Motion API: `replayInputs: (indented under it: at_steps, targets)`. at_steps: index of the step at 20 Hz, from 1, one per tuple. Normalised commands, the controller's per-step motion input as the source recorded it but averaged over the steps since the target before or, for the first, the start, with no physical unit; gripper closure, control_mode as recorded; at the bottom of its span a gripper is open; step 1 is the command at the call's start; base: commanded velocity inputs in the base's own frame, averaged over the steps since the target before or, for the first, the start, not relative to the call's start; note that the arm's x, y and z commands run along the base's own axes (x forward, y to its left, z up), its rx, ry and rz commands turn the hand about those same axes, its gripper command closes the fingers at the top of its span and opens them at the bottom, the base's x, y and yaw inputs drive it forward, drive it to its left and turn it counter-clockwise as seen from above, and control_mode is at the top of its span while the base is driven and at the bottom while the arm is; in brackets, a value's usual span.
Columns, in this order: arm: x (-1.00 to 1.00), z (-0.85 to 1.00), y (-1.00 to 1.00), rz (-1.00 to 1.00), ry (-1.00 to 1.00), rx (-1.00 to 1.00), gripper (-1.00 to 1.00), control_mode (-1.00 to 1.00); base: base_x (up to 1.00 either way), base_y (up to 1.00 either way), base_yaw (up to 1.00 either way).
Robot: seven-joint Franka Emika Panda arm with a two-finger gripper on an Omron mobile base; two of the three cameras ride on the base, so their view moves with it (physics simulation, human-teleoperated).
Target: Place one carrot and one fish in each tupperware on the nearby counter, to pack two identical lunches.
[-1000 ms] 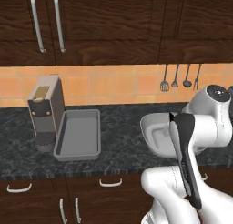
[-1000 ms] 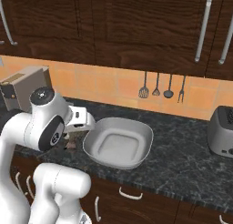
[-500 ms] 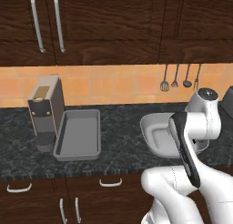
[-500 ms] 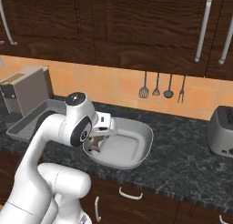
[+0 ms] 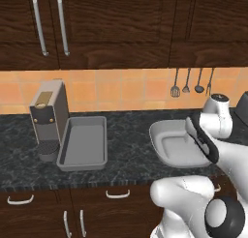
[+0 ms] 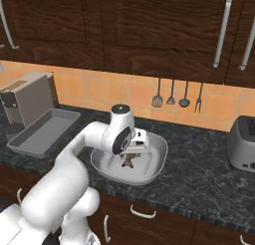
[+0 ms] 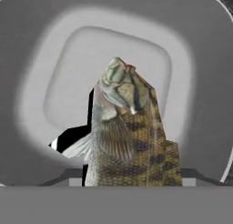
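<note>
Left base view: the rounded bowl (image 5: 172, 144) sat on the counter (image 5: 126, 135), right of the long tray (image 5: 85, 142). Right base view: the gripper (image 6: 128, 158) hung over that bowl. Hand view: jaws clamped a fish (image 7: 127, 127), head toward the bowl's floor.

You are watching the gripper (image 6: 130, 157) carrying the fish (image 7: 127, 132) rightward from beside the rounded-square bowl (image 6: 154, 162) until it is hanging over the bowl's middle.
</note>
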Motion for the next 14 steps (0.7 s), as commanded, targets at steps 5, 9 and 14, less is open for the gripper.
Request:
replayInputs:
  at_steps: [5, 9, 14]
  targets:
    - [0.76, -0.53, -0.14, 0.09, 0.04, 0.04, 1.00, -1.00, 0.00, 0.00, 0.00]
    - [0.42, -0.60, -0.06, 0.06, -0.06, 0.00, 1.00, -1.00, 0.00, 0.00, 0.00]
    - [0.32, -0.55, 0.00, 0.02, -0.04, 0.00, 1.00, -1.00, 0.00, 0.00, 0.00]
